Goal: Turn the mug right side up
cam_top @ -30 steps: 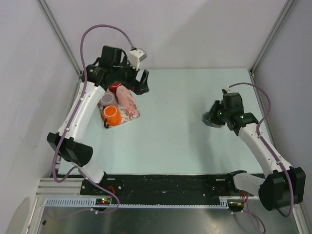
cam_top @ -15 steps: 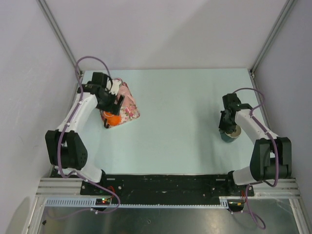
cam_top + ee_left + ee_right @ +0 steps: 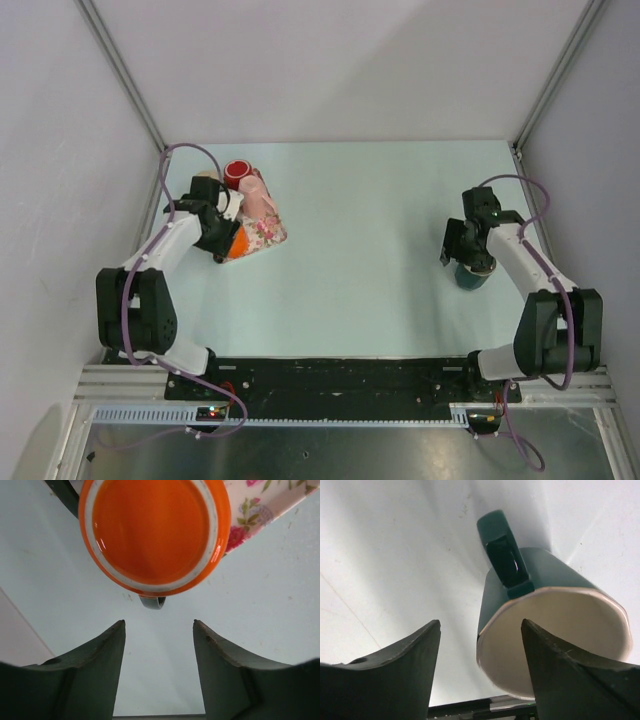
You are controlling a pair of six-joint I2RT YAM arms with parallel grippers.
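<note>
I am holding my right tool [image 3: 480,623] spread over the green mug [image 3: 555,630] by the bench's [image 3: 380,220] right edge, left tool [image 3: 159,622] likewise spread.

The top external view looks steeply down from above and behind, with the base rail [image 3: 340,378] along the bottom of the frame and the table [image 3: 370,250] filling the middle, seen from far off; the left wrist view looks past the left gripper [image 3: 159,625] at the lower edge, very near an orange cup [image 3: 152,530] at upper centre and a floral tray [image 3: 260,505] at upper right; both appear small at the overhead's middle left; the right wrist view looks past the right gripper [image 3: 480,622], close on the green mug [image 3: 545,572] at centre right, which the overhead shows at its middle right.
</note>
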